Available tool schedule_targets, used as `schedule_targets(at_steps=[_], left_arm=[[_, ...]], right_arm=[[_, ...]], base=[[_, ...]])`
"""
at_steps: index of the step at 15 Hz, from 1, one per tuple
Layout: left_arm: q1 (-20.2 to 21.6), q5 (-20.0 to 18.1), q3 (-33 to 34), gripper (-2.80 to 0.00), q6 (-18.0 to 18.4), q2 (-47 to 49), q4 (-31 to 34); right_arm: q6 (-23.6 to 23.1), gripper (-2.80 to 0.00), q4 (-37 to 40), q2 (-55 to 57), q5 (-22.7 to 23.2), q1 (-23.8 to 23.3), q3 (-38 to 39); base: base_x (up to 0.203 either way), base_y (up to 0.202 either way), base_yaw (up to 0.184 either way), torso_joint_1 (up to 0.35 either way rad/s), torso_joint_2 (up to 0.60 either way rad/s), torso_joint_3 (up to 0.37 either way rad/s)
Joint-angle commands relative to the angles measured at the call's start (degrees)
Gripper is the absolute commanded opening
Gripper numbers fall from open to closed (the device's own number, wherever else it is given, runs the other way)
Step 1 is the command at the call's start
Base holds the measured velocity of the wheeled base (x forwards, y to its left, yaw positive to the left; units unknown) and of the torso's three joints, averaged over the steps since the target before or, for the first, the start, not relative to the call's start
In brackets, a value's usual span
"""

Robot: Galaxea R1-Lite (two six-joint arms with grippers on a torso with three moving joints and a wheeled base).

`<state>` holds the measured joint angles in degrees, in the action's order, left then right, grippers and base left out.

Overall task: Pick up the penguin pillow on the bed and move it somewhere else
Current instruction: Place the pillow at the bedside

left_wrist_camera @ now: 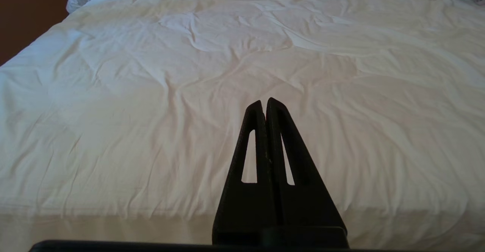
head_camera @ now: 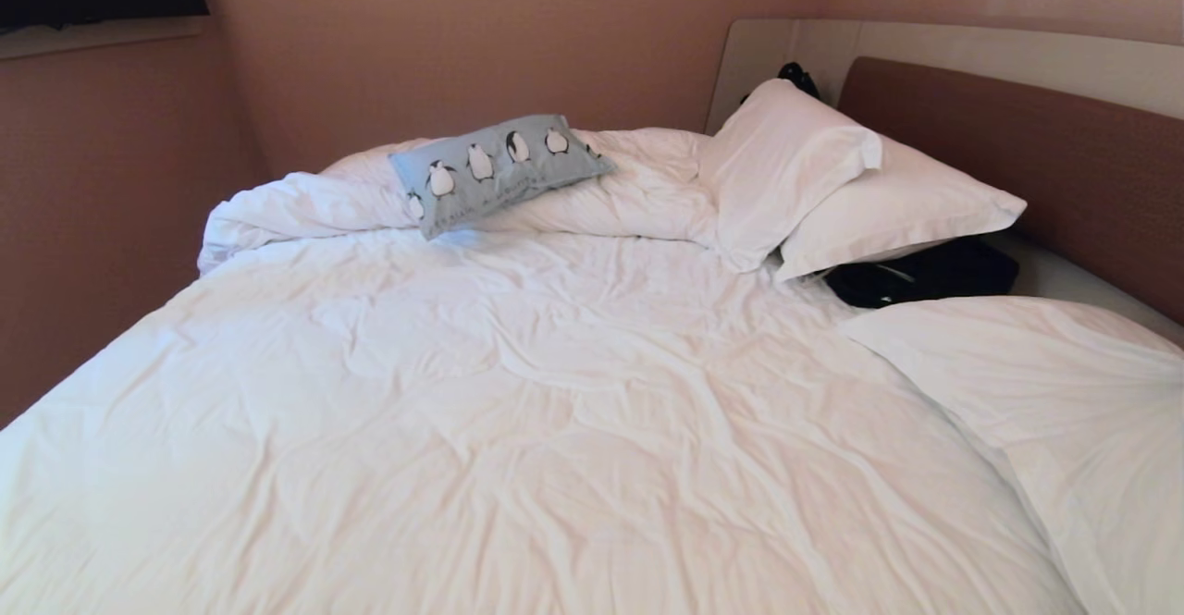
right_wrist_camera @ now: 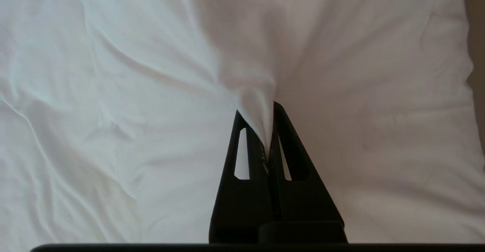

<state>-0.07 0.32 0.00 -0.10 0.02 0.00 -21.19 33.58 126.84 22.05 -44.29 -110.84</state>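
The penguin pillow (head_camera: 495, 171), light blue with a row of black-and-white penguins, leans on the rolled-up duvet at the far side of the bed (head_camera: 555, 412). Neither arm shows in the head view. In the right wrist view my right gripper (right_wrist_camera: 257, 108) is shut on a pinched fold of white bedding (right_wrist_camera: 254, 93), which rises into a peak between the fingertips; I cannot tell whether it is duvet or pillow. My left gripper (left_wrist_camera: 264, 102) is shut on nothing and hangs over the near edge of the duvet (left_wrist_camera: 189, 93). The penguin pillow shows in neither wrist view.
Two white pillows (head_camera: 786, 162) (head_camera: 902, 203) lean on the brown headboard (head_camera: 1017, 153) at the back right, with a black bag (head_camera: 925, 273) under them. Another white pillow (head_camera: 1064, 393) lies at the front right. A wall (head_camera: 92, 227) runs along the bed's left side.
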Motion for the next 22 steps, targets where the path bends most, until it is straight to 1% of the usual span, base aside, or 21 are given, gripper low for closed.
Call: schedule_targets(at_steps=[1,5,8,11,15,18,22], left_arm=[[0.0,0.0,0.1,-2.80,0.0,0.0,0.0],[0.0,0.0,0.1,-2.80,-0.1,0.0,0.0],[0.0,0.0,0.0,-2.80,0.0,0.0,0.0],[0.0,0.0,0.0,-2.80,0.0,0.0,0.0],[0.0,0.0,0.0,-2.80,0.0,0.0,0.0],[0.0,0.0,0.0,-2.80,0.0,0.0,0.0],[0.0,0.0,0.0,-2.80,0.0,0.0,0.0]], right_arm=[[2.4,-2.80,-2.0,-0.4,0.1,0.0,0.0],[5.7,-2.80,-4.5,-0.5,0.1,0.1,-0.1],[11.3,-2.80,-9.8,-0.5,0.0,0.3,0.0],[14.9,-2.80,-13.0,-0.7,0.1,0.7,-0.1],[20.6,-2.80,-17.1,-1.5,-0.1,2.5,-0.1],[21.0,-2.80,-18.2,-1.8,0.0,3.9,-0.1],[21.9,-2.80,-22.7,-1.2,0.0,4.6,-0.1]], base=[[0.000,0.000,0.000,0.000,0.00,0.000],[0.000,0.000,0.000,0.000,0.00,0.000],[0.000,0.000,0.000,0.000,0.00,0.000],[0.000,0.000,0.000,0.000,0.00,0.000],[0.000,0.000,0.000,0.000,0.00,0.000],[0.000,0.000,0.000,0.000,0.00,0.000],[0.000,0.000,0.000,0.000,0.00,0.000]])
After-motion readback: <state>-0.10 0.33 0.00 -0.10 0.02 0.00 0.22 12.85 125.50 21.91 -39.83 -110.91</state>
